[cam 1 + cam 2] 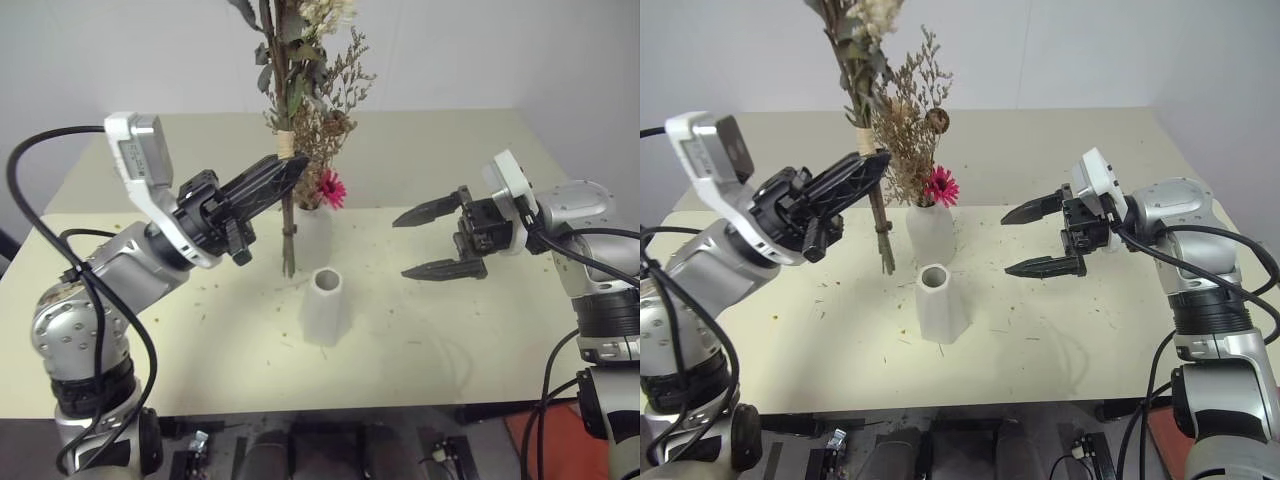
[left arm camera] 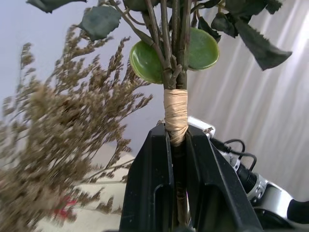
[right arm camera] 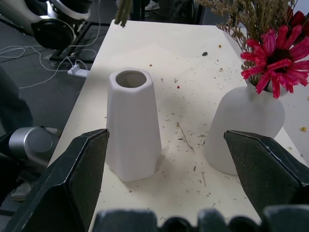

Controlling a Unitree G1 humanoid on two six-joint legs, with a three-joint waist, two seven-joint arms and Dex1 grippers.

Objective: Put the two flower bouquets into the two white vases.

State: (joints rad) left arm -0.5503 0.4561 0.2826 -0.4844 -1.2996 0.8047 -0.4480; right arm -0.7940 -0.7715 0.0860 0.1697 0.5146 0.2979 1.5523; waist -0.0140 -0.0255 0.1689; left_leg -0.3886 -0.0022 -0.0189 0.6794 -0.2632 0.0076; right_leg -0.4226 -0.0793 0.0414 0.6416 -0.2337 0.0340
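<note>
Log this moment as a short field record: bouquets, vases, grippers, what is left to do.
grass bouquet: stands in the round vase, magenta flower at its mouth
rose bouquet: upright in the air, stem ends above the table
faceted vase: empty, upright, in front of the round vase
left gripper: shut on the rose bouquet at its tan wrap
right gripper: open, holds nothing, points toward the vases
left to do: rose bouquet into the faceted vase

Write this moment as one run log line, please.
left hand: shut on rose bouquet | right hand: open | faceted vase: empty
</note>
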